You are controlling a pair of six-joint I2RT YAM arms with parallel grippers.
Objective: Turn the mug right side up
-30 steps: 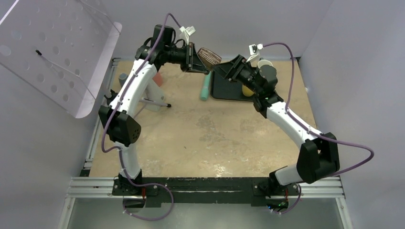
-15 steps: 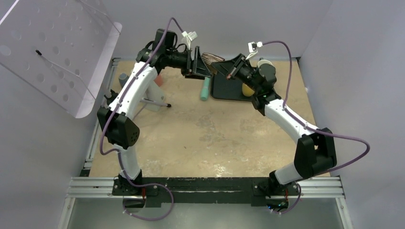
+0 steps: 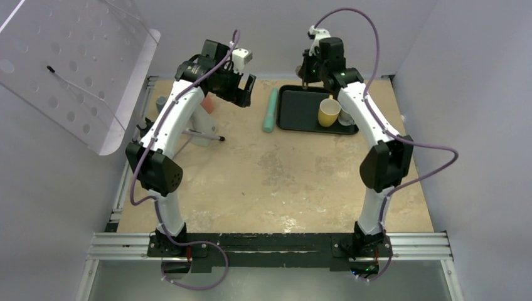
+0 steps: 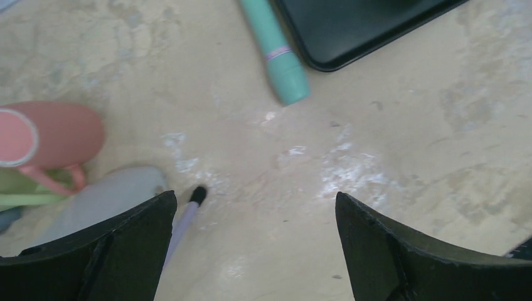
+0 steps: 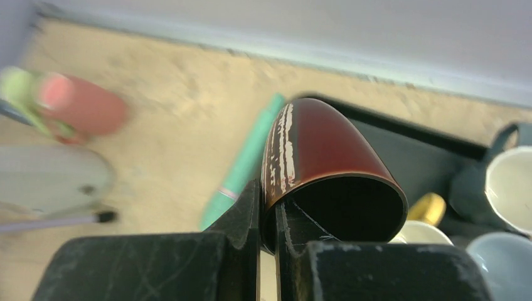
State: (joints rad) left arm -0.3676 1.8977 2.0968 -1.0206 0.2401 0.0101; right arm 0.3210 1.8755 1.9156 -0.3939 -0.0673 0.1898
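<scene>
Two pincers: right gripper [image 5: 268,210] clenched on a glossy dark-red ceramic mug [image 5: 326,150] above the far table [image 3: 282,182] edge; left gripper [image 4: 254,207] gapes empty.

Mug [image 5: 326,157]: dark red-brown, glossy, white streaks down one side. Held off the table on its side, mouth toward the wrist camera, base pointing away. Left rim wall pinched by the right gripper [image 5: 268,210], one finger outside, one inside the mouth.
</scene>
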